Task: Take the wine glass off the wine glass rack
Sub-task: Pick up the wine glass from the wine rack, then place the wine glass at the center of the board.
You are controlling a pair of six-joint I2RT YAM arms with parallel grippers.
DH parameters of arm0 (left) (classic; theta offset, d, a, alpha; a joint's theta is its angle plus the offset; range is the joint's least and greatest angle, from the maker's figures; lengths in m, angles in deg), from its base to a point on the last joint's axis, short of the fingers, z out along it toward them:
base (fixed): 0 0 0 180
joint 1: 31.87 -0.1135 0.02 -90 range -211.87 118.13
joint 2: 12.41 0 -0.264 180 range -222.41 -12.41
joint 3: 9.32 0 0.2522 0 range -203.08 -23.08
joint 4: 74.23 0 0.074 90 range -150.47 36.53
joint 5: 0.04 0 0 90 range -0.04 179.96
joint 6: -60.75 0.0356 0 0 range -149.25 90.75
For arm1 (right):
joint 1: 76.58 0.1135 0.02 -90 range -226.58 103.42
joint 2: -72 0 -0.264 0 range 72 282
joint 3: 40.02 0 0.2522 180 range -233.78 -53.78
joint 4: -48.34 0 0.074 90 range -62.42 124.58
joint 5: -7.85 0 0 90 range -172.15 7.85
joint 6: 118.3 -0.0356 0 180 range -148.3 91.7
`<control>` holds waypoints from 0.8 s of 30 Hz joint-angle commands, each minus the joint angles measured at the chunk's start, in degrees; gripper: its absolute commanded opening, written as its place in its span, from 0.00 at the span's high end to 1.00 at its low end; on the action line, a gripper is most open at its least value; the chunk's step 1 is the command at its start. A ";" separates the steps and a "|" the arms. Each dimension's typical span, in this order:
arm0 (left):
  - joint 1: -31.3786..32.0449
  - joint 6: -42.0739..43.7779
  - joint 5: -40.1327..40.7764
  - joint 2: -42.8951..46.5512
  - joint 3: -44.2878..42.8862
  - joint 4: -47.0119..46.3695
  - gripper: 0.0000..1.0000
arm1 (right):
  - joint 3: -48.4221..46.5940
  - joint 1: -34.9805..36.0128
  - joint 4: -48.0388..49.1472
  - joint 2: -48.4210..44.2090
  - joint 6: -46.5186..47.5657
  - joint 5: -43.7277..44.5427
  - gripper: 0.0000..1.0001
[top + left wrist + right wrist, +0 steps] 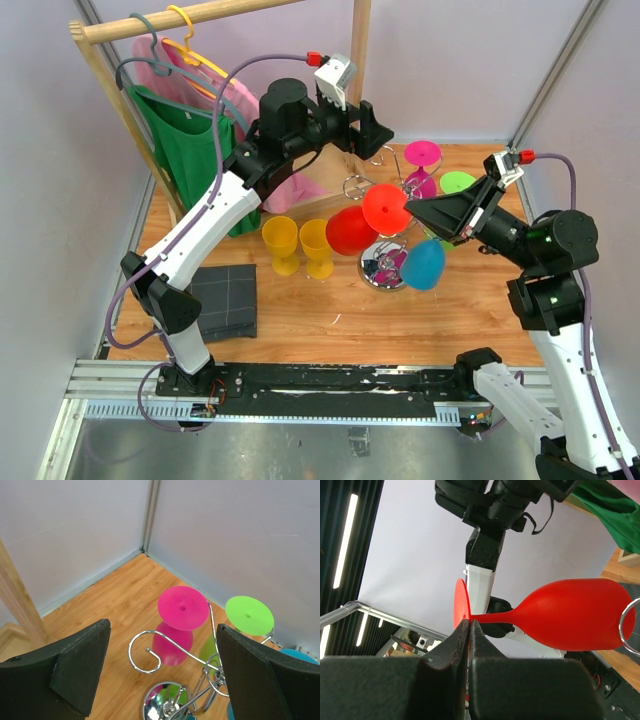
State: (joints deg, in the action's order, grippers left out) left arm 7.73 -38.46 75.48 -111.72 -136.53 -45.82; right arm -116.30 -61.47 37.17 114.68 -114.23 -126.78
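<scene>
Right gripper (470, 626): clenched on the foot of the red wine glass (570, 612).
Left gripper (162, 625): fingers spread wide, holding nothing, above the rack (160, 705).
Red wine glass: tipped sideways at the rack's top, with a wire loop beside its bowl.
Rack: stands on the table (330, 310); the pink glass (182, 607), green glass (249, 615) and blue glass (424, 265) hang upside down.
</scene>
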 commanded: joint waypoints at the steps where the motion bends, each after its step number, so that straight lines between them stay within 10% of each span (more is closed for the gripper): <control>1: 0.62 0.52 6.65 -0.73 -1.07 -2.84 0.08 | -2.91 0.80 6.31 -1.37 -0.02 1.80 0.99; 11: -1.62 -3.09 13.38 0.35 -0.83 -3.49 0.07 | -5.80 0.79 7.11 -1.79 3.65 9.16 0.99; 24: -5.15 -5.54 2.85 7.00 2.05 -4.78 0.07 | -12.89 0.74 6.80 3.15 10.36 18.12 0.99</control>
State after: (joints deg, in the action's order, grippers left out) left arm 2.24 -43.09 83.74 -108.92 -134.91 -47.26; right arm -125.72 -61.47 41.26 116.63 -107.41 -112.46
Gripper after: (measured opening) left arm 0.934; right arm 0.009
